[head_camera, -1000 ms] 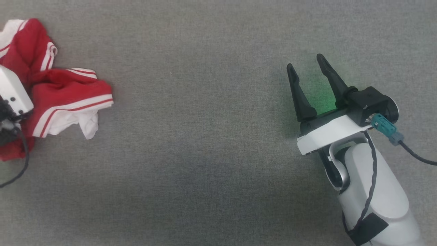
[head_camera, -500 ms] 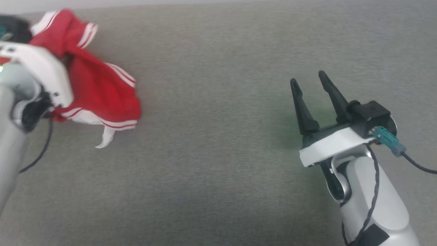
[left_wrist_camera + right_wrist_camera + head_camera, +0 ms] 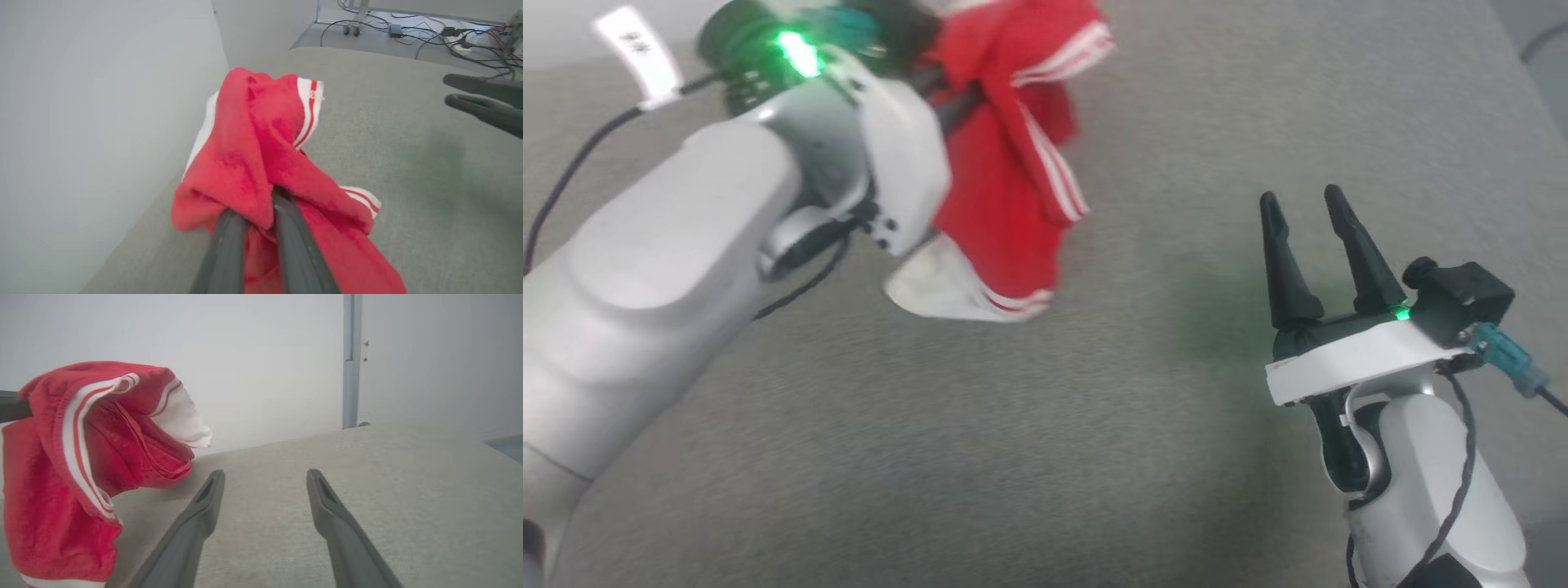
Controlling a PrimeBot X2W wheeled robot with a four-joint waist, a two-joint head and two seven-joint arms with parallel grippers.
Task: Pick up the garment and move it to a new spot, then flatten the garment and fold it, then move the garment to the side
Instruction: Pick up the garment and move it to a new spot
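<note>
Left hand [image 3: 263, 204] aloft, clamped on the dangling garment [image 3: 261, 139]; right hand [image 3: 1300, 200] also raised, spread wide, empty.

Setting: robotics lab or test room. Evidence: bare pale walls [image 3: 102, 102], a work table [image 3: 1045, 457] covered in plain grey fabric, and on the floor beyond it a tangle of loose cables [image 3: 425, 32], a power strip [image 3: 463, 48] and the castor wheels [image 3: 351, 29] of a stand.
</note>
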